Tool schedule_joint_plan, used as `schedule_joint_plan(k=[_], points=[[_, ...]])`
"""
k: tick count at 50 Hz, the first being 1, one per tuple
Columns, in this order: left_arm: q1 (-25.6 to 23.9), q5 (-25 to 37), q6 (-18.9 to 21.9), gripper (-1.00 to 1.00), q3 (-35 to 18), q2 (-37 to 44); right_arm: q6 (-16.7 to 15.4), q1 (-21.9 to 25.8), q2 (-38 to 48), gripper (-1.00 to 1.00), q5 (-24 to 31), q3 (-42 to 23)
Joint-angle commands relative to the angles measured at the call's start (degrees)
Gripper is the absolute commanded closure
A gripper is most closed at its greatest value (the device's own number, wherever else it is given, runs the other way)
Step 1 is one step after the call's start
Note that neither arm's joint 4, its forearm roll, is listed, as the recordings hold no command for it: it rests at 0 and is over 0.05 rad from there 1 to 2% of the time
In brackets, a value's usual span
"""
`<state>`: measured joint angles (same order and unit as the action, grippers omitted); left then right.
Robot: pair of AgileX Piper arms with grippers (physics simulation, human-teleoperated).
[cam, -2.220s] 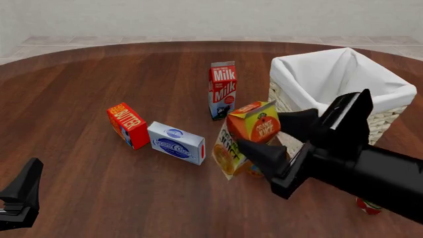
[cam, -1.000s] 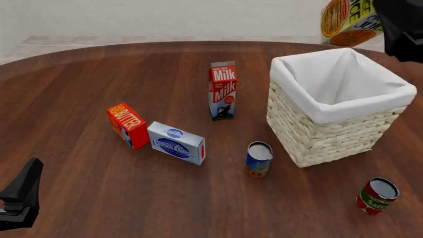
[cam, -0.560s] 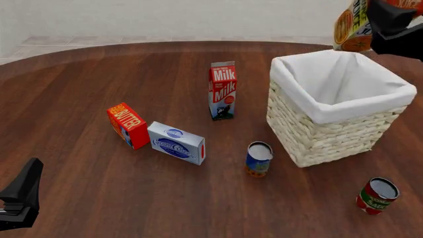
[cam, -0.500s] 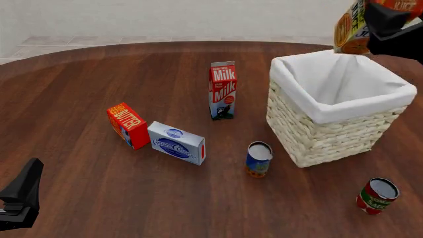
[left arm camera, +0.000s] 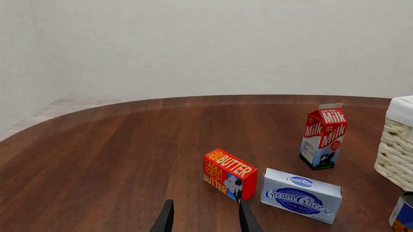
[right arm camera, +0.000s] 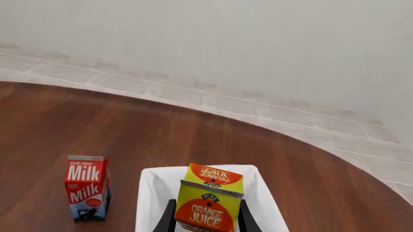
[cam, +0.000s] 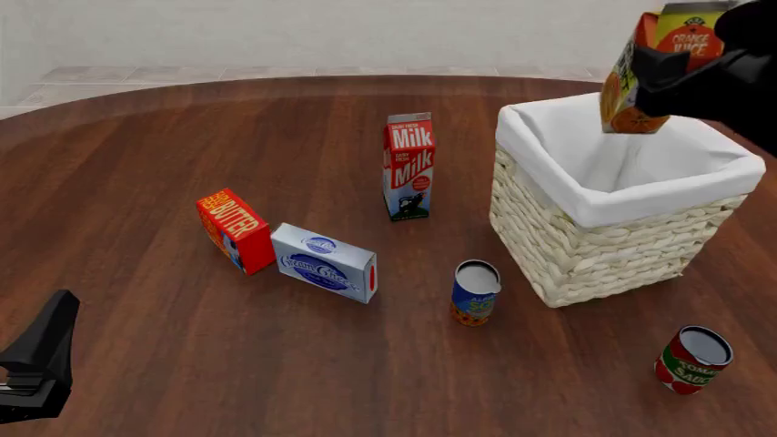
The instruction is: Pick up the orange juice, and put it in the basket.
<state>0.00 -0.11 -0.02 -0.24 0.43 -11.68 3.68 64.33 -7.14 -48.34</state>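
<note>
The orange juice (cam: 634, 73) is a gable-top orange and yellow carton. My right gripper (cam: 665, 71) is shut on it and holds it tilted over the far side of the basket (cam: 605, 248), a square wicker basket with a white lining. The carton's lower end shows in front of the lining, just above the rim. In the right wrist view the carton (right arm camera: 210, 203) sits between the two fingers (right arm camera: 169, 217), with the basket's white lining (right arm camera: 154, 193) below it. My left gripper (left arm camera: 205, 223) is open and empty, low at the near left (cam: 36, 360).
A Milk carton (cam: 409, 166) stands left of the basket. A butter box (cam: 235, 230) and a cream cheese box (cam: 324, 262) lie at mid-left. A blue can (cam: 475, 292) stands in front of the basket, a red can (cam: 693, 359) at the near right.
My right gripper lifted the orange juice off the table, carried it high to the far right, then brought it down and left over the basket's opening. The left arm has not moved.
</note>
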Motion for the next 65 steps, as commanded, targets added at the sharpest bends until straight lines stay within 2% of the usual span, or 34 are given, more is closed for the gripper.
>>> schedule_joint_plan(k=[1,3,12,21,31,51,65], points=[[0.01,0.0,-0.02,-1.0,0.0,-0.01,0.98,0.06,2.91,1.0,2.8,-3.11],[0.0,0.0,0.0,-1.0,0.0,0.0,2.23,-0.28,4.53,1.0,4.9,-5.05],[0.0,0.0,0.01,-1.0,0.0,0.0,2.02,-0.91,7.51,1.0,9.18,-8.15],[0.0,0.0,0.01,-1.0,0.0,0.0,1.24,-1.92,9.42,1.0,10.05,-8.86],[0.0,0.0,0.0,-1.0,0.0,0.0,-0.72,-1.23,11.73,1.0,9.96,-8.04],[0.0,0.0,0.01,-1.0,0.0,0.0,-1.4,1.12,14.63,1.0,8.96,-5.83],[0.0,0.0,0.0,-1.0,0.0,0.0,-2.2,0.44,16.38,1.0,7.55,-4.6]])
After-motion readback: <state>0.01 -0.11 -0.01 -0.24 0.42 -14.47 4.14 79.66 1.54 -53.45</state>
